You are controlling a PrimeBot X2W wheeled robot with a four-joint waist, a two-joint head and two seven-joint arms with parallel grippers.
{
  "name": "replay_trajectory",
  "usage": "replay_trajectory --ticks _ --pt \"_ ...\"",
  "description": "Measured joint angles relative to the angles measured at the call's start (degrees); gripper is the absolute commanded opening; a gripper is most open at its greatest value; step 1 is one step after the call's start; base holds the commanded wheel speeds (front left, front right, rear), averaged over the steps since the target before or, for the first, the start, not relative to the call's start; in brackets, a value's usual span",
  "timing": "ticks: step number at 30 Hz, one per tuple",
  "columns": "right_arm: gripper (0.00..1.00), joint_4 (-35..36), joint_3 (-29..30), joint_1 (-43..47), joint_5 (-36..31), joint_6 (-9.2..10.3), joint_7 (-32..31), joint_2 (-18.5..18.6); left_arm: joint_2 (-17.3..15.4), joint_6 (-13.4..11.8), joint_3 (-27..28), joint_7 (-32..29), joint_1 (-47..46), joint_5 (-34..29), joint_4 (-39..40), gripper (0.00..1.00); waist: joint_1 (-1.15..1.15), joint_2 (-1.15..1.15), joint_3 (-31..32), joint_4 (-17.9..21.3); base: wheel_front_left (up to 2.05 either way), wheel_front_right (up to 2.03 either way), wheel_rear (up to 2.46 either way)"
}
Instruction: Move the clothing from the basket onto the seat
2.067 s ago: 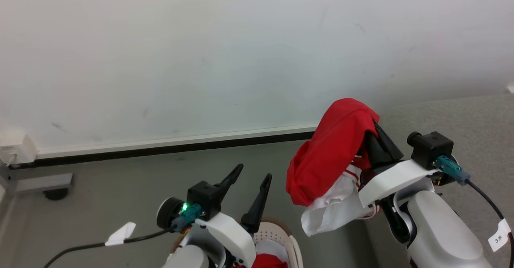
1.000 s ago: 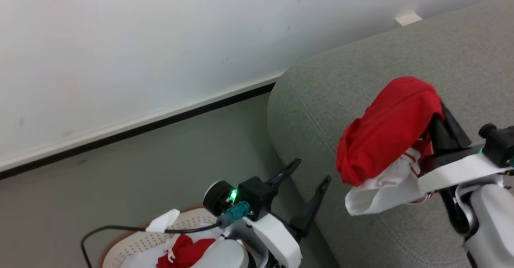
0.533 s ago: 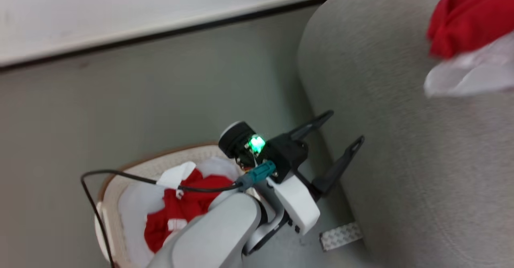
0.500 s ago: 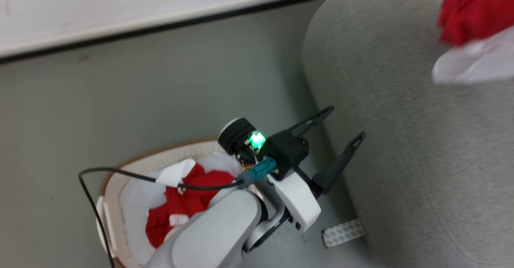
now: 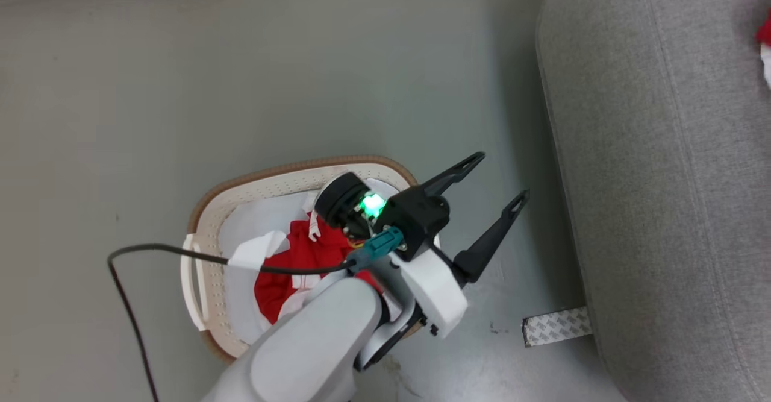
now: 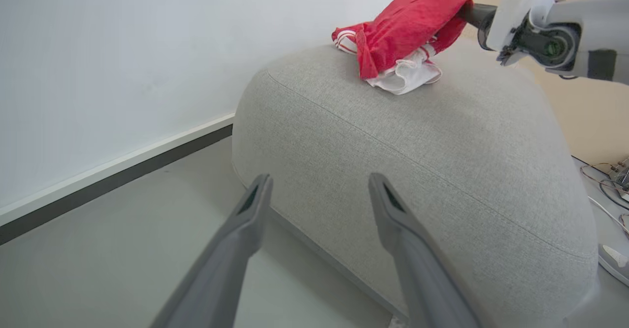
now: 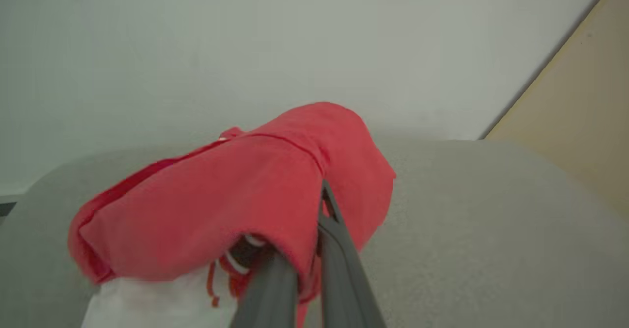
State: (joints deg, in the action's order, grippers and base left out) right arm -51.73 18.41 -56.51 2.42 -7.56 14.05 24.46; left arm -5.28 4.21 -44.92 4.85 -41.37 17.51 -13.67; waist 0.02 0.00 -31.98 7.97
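The cream basket (image 5: 202, 257) with its brown rim stands on the floor, with red and white clothing (image 5: 301, 254) lying inside on a pale liner. Above its right side my left gripper (image 5: 501, 177) is open and empty, pointing at the grey seat (image 5: 662, 179). In the left wrist view the left gripper (image 6: 319, 180) faces the seat's (image 6: 417, 146) rounded side. My right gripper (image 7: 322, 193) is shut on a red garment (image 7: 236, 195) over the seat (image 7: 467, 220). That garment (image 6: 408, 23) droops onto the seat top, its white part touching the fabric.
A strip of patterned tape (image 5: 557, 326) lies on the grey floor by the seat's base. My left arm's black cable (image 5: 150, 251) loops over the basket. A white wall with a dark baseboard (image 6: 98, 185) runs behind. Loose wires (image 6: 609, 180) lie right of the seat.
The head camera has swung down and round: the basket now shows whole, and the held garment has slid to that view's right edge. The left gripper stays open.
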Motion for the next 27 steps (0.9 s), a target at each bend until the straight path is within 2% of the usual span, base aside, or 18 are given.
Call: replay_trajectory --ticks 1,6,11,20,27 --pt "1.00 -1.85 0.53 1.88 -2.00 0.00 -0.01 -0.45 -0.34 0.00 -0.07 -0.08 0.40 0.14 -0.29 1.00 -0.01 0.00 0.30 0.07 0.00 0.00 0.00" --pt "1.00 -4.80 7.65 5.34 -6.61 0.01 0.74 -3.79 -1.45 -0.23 -0.05 -0.30 1.46 0.52 -0.57 1.00 -0.01 0.00 1.81 1.20 0.00 0.00 0.00" --pt "1.00 2.78 8.43 10.27 -7.77 0.00 0.99 -9.76 -3.00 -1.33 0.99 0.16 3.30 1.43 -0.40 1.00 -0.01 0.00 3.84 2.41 0.00 0.00 0.00" --pt "1.00 20.02 3.90 21.88 -4.70 0.01 1.00 -15.67 -5.38 -4.57 4.70 5.08 10.14 4.77 -1.41 1.00 -0.02 0.00 10.92 3.94 0.00 0.00 0.00" --pt "1.00 29.56 -4.16 31.49 -0.93 0.01 1.12 -18.19 -5.91 -7.14 8.18 9.44 16.28 6.47 -3.23 1.00 -0.02 0.00 17.64 3.32 0.00 0.00 0.00"
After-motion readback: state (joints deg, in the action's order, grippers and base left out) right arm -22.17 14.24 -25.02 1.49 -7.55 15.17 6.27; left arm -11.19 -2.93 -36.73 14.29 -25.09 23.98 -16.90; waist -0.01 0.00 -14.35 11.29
